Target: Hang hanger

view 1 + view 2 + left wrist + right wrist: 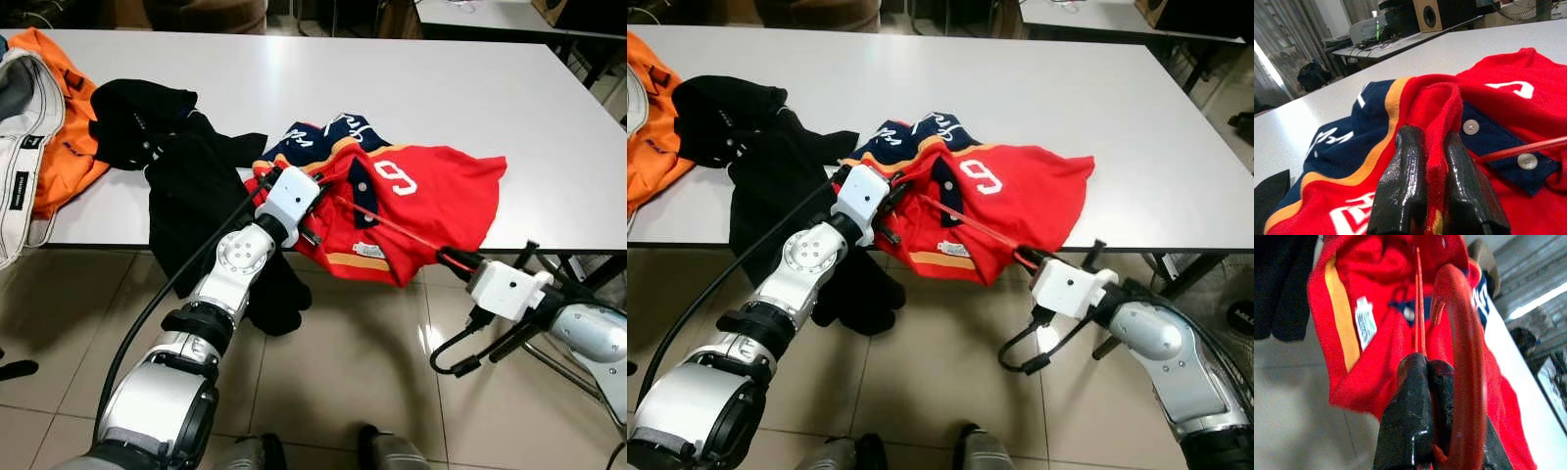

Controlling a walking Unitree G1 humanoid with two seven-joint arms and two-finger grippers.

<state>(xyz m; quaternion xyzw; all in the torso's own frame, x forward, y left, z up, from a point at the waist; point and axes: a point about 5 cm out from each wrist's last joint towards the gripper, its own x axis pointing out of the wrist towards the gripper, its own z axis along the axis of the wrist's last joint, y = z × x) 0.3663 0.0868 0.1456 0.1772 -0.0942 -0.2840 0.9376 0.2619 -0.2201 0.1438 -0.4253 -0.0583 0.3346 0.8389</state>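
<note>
A red polo shirt (pixel 431 191) with a navy collar and a white number lies at the front edge of the white table (pixel 411 78), its hem drooping over the edge. My left gripper (pixel 1434 139) is shut on a fold of red fabric by the collar. A thin red hanger (pixel 392 225) runs from inside the collar down to the right. My right gripper (pixel 1427 364) is shut on the hanger at the base of its hook (pixel 1464 357), just below the table edge (pixel 458 260).
A black garment (pixel 196 196) hangs over the table edge beside my left arm. An orange garment (pixel 69 127) and a white and grey one (pixel 20 127) lie at the far left. Table legs (pixel 578 269) stand at the right over tiled floor.
</note>
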